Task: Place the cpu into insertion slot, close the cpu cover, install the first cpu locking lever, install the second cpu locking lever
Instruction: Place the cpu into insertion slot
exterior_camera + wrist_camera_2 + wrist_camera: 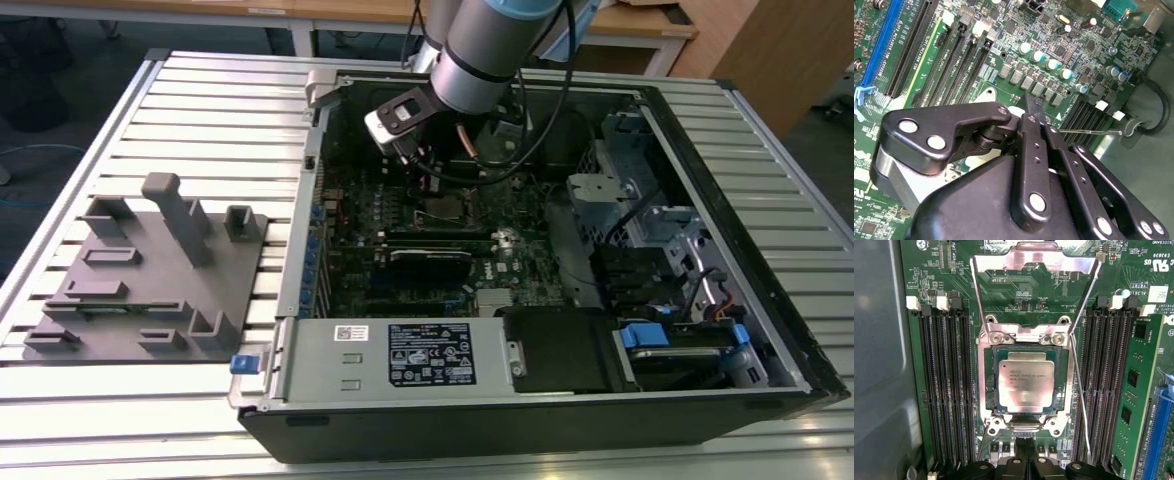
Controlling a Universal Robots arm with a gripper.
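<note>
The cpu [1025, 386], a square chip with a dull silver top, lies flat inside the insertion slot [990, 390], seen in the first wrist view. The cpu cover [1034, 260], a silvery frame with a large window, stands swung up off the slot on its hinge. A thin wire locking lever [1080, 400] is raised beside the slot and crosses the second wrist view too [1089, 131]. My gripper [1026, 454] hovers just off one edge of the slot, shut, with nothing between its fingers [1030, 107]. In the exterior view the gripper [434, 185] hangs above the cpu [441, 213] inside the open computer case.
Long black memory slots [949, 390] flank the socket on both sides [1104, 390]. A grey case wall [879, 365] rises close by. In the exterior view, a power supply [400, 355] and drive cage [641, 230] crowd the case; a grey fixture block [147, 270] sits on the slatted table.
</note>
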